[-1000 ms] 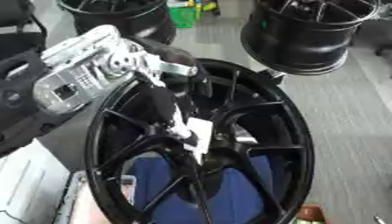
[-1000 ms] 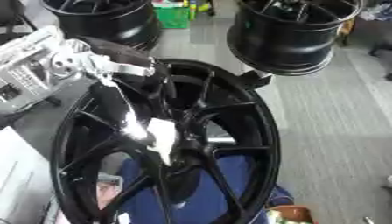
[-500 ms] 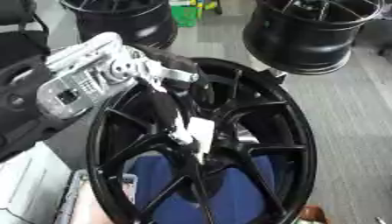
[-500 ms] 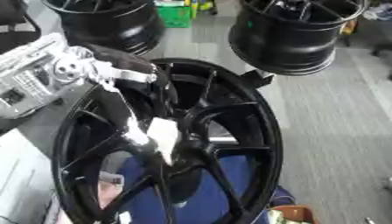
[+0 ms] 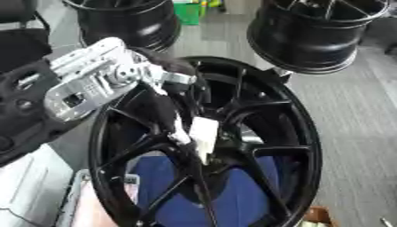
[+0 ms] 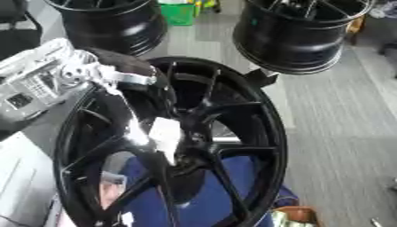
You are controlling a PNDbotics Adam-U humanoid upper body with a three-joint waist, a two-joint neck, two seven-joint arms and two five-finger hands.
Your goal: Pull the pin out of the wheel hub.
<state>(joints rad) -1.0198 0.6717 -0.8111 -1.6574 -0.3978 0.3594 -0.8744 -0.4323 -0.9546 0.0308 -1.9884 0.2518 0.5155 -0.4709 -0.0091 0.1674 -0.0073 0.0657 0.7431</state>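
Wheel hub (image 5: 263, 133) fills the middle of my view, a glossy black rim lying face up with its spokes running in to the centre. My left hand (image 5: 167, 111) comes in from the upper left on its silver wrist, reaching down across the spokes to that centre. Its dark fingers (image 6: 136, 119) look curled down toward a white, blocky piece (image 5: 204, 135) sitting right at the middle of the wheel, which I take to be the pin. The fingers touch or nearly touch its left side, but black on black I cannot tell whether they are pinching it or only resting against it. The white piece sits at the hub's centre, where the spokes meet. Behind the spokes I see something blue (image 5: 232, 190) low in the frame. Two more black rims stand on the grey floor beyond, one at upper left (image 5: 128, 20) and one at upper right (image 5: 318, 31), well apart from the wheel I am working on.
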